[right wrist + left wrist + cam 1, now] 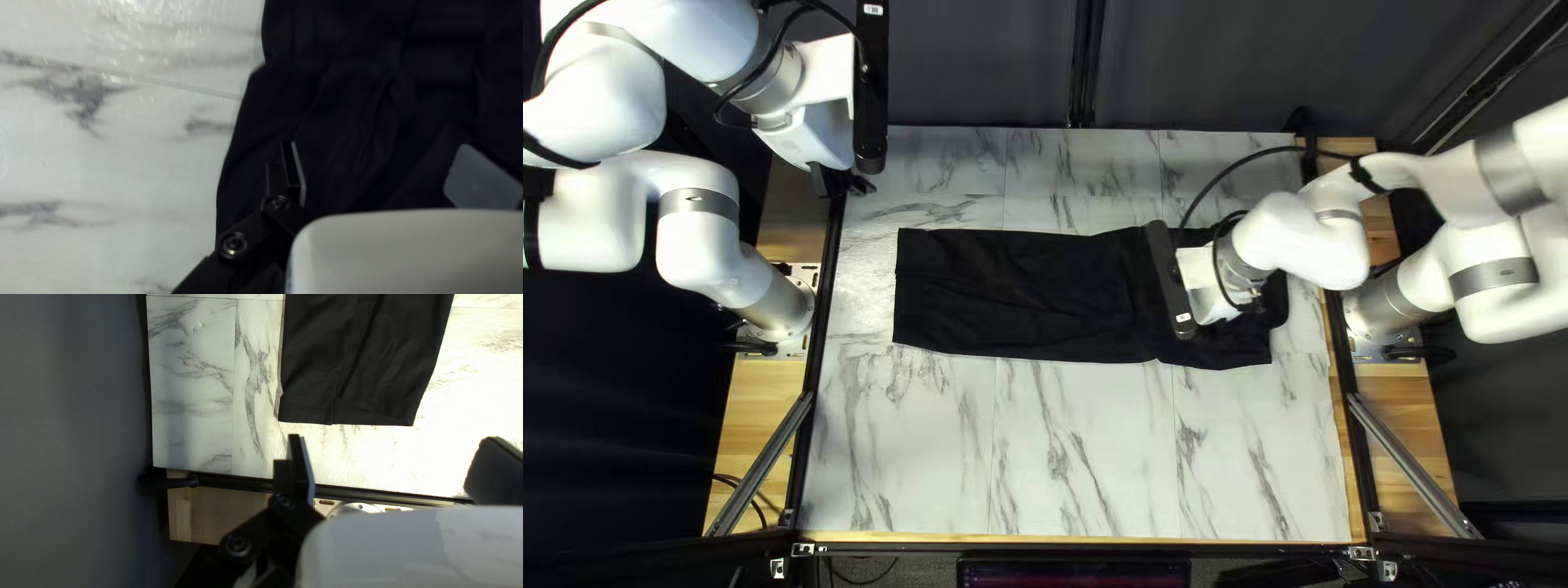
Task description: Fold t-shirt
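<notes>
The black t-shirt (1013, 294) lies as a long flat strip across the table, slightly creased. My left gripper (841, 182) is raised off the cloth, past its far left corner. In the left wrist view the straight end of the t-shirt (362, 375) lies ahead of my left gripper (395, 468), whose fingers stand wide apart with nothing gripped. My right gripper (1209, 288) is over the strip's right part, its fingertips hard to make out against the black. In the right wrist view, wrinkled t-shirt (348, 125) spreads beneath and ahead of my right gripper (385, 174), which is open.
The marble-patterned table (1084, 446) shows bare in front of and behind the cloth. Dark rails (817, 370) run along its sides. A black cable (1236, 163) loops above the table beside my right arm. A dark curtain (980, 65) hangs behind the far edge.
</notes>
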You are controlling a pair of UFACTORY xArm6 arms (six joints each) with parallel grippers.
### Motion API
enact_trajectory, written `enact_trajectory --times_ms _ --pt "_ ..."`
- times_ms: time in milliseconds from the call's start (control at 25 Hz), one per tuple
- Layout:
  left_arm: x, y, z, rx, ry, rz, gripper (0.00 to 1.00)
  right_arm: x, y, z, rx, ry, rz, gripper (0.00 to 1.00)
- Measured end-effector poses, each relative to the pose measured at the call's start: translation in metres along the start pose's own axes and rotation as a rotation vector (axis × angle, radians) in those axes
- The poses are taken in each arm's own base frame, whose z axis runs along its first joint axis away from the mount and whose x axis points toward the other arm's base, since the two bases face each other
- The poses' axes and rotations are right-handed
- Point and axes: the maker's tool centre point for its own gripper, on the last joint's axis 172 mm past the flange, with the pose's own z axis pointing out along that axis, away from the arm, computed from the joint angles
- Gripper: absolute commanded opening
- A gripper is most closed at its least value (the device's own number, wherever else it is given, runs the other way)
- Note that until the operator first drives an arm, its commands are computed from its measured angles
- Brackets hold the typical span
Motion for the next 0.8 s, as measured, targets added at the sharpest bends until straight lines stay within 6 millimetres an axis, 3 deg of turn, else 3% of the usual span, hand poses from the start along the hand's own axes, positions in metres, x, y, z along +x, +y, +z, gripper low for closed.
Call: enact_trajectory --times_ms 400,800 --pt "0.0 0.0 0.0 0.0 0.0 0.0 1.0 -0.062 0.058 -0.023 -0.089 -0.009 0.001 1.0" --pt "0.0 0.0 0.0 0.0 0.0 0.0 1.0 -0.074 0.069 -0.023 -0.098 -0.023 0.009 1.0"
